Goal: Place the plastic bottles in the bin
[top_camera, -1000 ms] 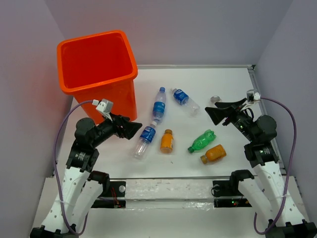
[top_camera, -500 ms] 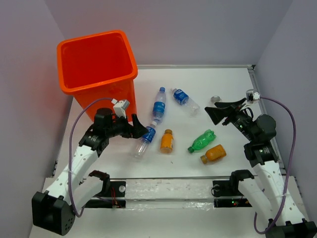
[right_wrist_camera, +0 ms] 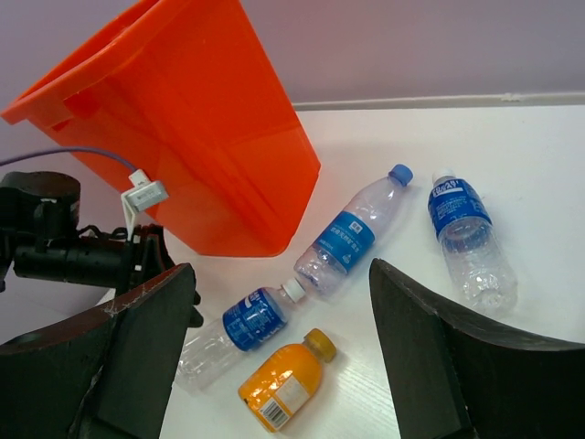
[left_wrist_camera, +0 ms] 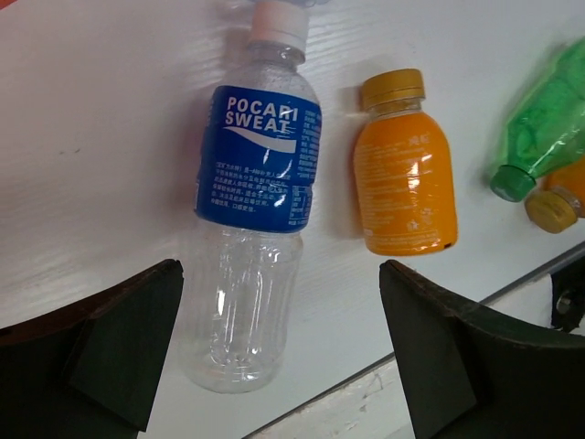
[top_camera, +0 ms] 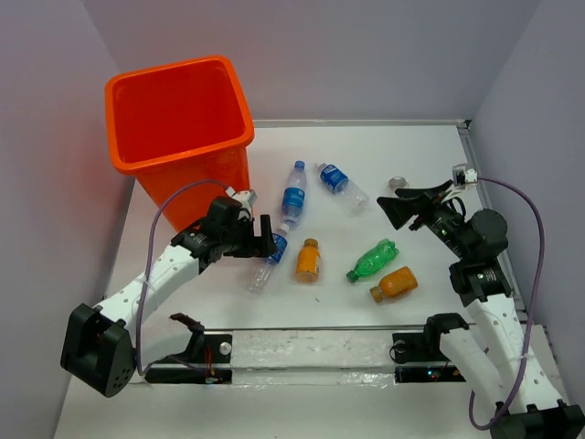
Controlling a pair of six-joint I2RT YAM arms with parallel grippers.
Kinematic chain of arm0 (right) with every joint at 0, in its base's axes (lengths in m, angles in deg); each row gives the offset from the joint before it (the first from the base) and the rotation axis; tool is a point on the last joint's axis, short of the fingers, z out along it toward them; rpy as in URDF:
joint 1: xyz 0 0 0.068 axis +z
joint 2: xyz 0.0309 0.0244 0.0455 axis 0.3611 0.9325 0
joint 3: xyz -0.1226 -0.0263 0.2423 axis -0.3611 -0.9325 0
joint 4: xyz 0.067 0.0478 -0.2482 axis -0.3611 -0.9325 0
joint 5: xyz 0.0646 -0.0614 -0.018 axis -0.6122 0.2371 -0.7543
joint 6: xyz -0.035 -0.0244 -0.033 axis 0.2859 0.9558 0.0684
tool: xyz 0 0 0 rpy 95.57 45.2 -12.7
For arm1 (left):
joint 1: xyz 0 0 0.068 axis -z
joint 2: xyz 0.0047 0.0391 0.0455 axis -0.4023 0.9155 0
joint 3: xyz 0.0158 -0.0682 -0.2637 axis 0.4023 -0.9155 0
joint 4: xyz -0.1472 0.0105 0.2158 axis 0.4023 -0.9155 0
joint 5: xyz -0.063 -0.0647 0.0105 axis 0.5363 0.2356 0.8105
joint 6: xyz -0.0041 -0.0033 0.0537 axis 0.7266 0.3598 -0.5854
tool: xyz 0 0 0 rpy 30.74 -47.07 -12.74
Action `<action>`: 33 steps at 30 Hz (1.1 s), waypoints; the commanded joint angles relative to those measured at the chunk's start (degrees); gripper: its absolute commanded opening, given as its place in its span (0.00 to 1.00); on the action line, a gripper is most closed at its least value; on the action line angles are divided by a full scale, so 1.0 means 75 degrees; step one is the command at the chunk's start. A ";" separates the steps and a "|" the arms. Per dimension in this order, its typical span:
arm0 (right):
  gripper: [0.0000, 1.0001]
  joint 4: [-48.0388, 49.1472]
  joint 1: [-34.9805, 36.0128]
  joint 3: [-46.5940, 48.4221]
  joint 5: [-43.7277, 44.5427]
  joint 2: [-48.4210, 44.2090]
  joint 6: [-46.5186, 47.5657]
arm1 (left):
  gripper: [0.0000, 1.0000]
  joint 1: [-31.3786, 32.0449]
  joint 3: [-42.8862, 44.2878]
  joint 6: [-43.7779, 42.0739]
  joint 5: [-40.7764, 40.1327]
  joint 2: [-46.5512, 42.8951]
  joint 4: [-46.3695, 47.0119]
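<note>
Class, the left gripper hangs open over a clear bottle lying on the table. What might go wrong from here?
The clear bottle is round and lies on its side, so it may roll or slip as the left gripper closes. The orange bottle lies close beside it, and a finger could knock it. The bin is tall, so a low lift might hit its wall.

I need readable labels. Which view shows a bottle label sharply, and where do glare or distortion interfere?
Left wrist view: the blue label on the clear bottle reads sharply; white glare on the orange bottle. Top view: evenly lit, labels too small to read. Right wrist view: the bin looks tilted by the camera angle.
</note>
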 commanded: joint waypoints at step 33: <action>0.93 -0.1306 0.2775 0.0751 0.1832 0.3415 -0.0033 | 0.55 0.1363 0.1460 0.0331 -0.1211 0.0242 -0.0067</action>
